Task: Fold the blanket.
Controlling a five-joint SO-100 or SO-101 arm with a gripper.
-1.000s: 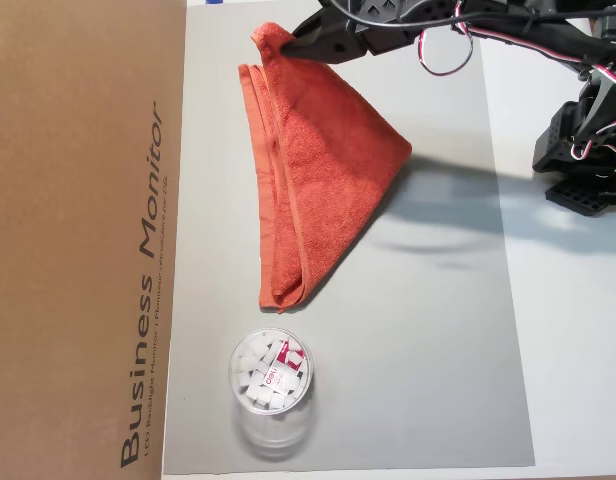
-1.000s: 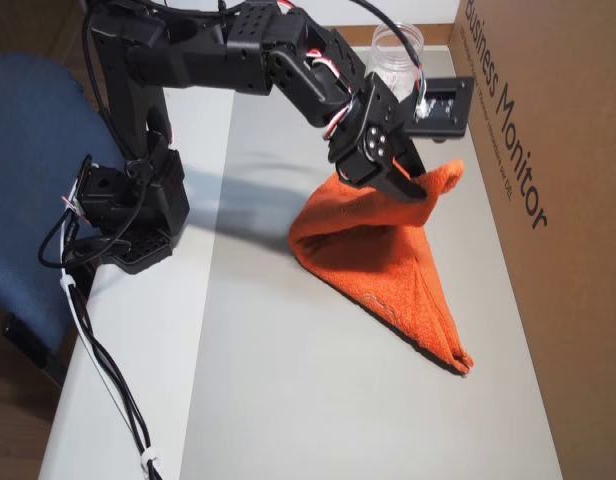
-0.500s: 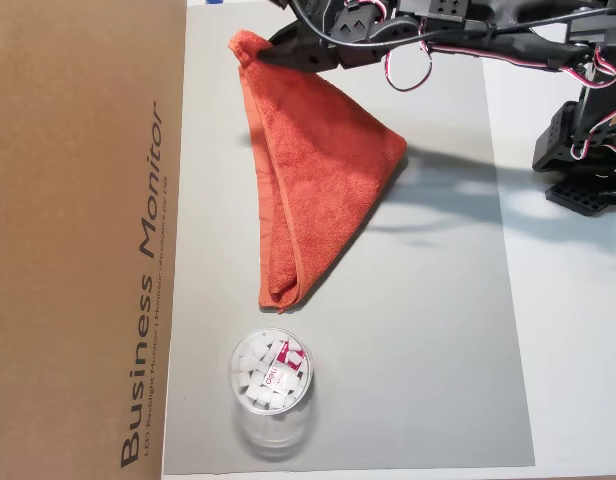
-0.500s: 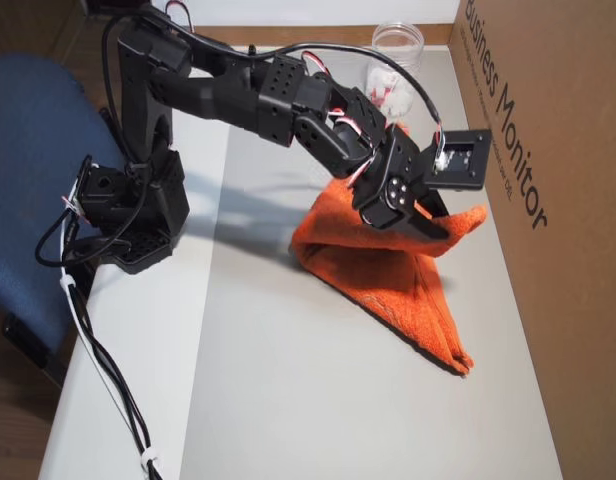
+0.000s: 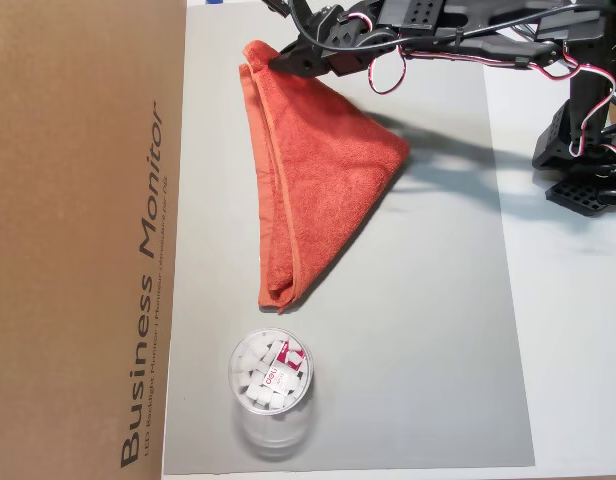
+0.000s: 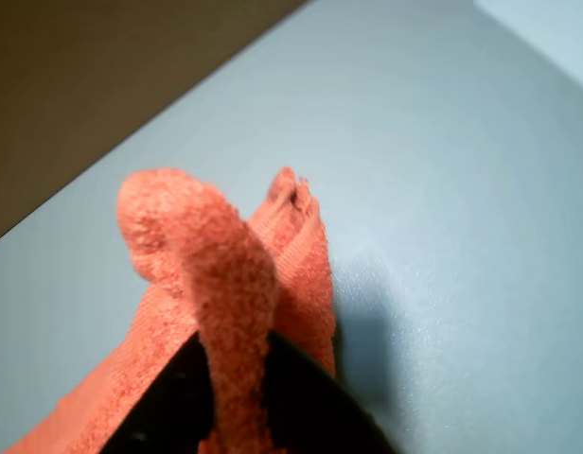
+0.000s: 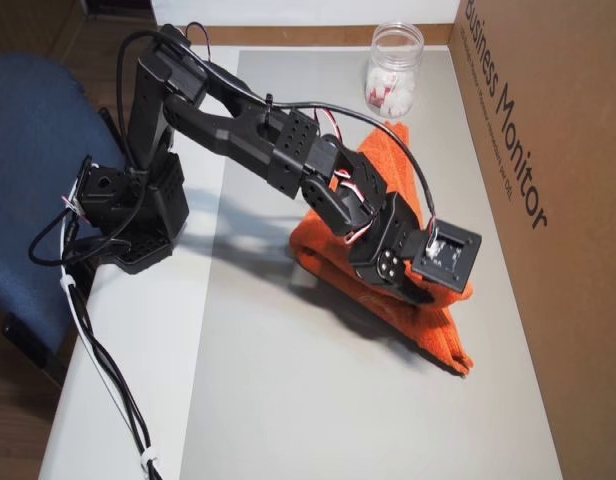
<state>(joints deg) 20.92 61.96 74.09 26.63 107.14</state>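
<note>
Because the blanket was soft terry with no stiffness of its own, I judged it would sag and drape wherever it was not held, light enough for the arm but prone to slide out of a shallow pinch. It lay on the grey mat as a triangle of stacked layers, one point trailing away from the fingers toward the clear plastic cup. In the wrist view a fuzzy corner bulged up between the dark fingertips, so I read the gripper as clamped on that corner, with a hemmed edge lying just beside the pinched fold. To my mind a corner taken deep, hem included, was the best hold, since the loops compress and a thin bite could slip. Beyond the fingertips sat the cardboard box, near the blanket's long hemmed side. In the other overhead view the gripper hung low over the cloth.
</note>
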